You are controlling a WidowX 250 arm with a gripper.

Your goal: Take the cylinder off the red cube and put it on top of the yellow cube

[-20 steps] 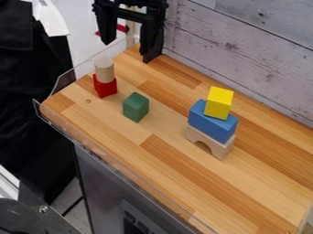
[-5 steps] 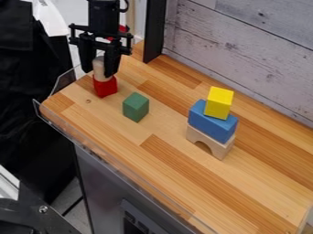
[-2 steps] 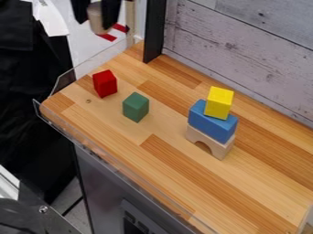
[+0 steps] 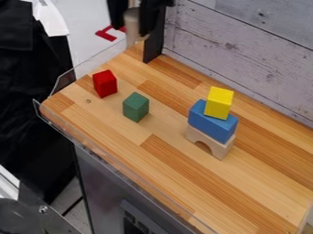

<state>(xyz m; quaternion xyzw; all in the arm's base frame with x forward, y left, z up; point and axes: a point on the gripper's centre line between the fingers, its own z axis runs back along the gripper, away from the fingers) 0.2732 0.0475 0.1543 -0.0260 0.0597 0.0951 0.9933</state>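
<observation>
At the top edge of the view, a pale wooden cylinder (image 4: 131,23) is pinched upright between the two fingers of the black claw (image 4: 131,32), held in the air apart from every block. Below the claw and slightly toward the view's left, a small red cube (image 4: 105,84) is set on the striped wooden tabletop (image 4: 165,171). Farther below the claw, just beside the red cube, a dark green cube (image 4: 136,107) is placed. Well apart from the claw, down toward the view's right, a stack is formed: a pale wooden arch (image 4: 209,142) is topped by a blue rectangular block (image 4: 212,122), and on that block a bright yellow cube (image 4: 218,103) is rested. Just behind the claw, a black upright post (image 4: 155,43) is seen, and to the claw's right in the view, the tabletop is backed by whitish-grey wooden planks (image 4: 245,50).
</observation>
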